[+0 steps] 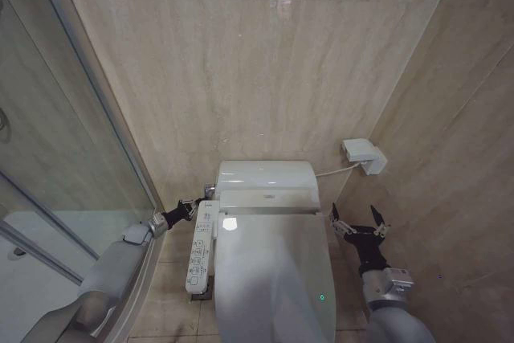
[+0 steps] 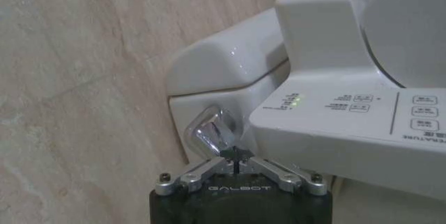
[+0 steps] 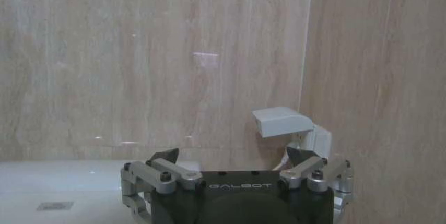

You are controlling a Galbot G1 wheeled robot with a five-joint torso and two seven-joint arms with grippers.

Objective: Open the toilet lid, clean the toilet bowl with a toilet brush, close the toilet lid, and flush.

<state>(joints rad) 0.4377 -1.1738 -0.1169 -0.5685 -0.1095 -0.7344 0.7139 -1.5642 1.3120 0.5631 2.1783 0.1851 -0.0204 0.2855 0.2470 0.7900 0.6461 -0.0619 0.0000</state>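
The toilet lid lies shut, glossy white, and hides the toilet bowl beneath it. The toilet brush is out of view. My left gripper reaches along the tank's left side. In the left wrist view, the left gripper is shut, its tips touching the chrome flush lever on the tank's side. My right gripper hangs open to the right of the toilet, near the side wall, holding nothing. The right wrist view shows this gripper facing the back wall.
A control panel with buttons juts from the seat's left side, just below my left arm. A glass shower screen stands close on the left. A white wall box with a cable sits above the right gripper. Tiled walls close in behind and to the right.
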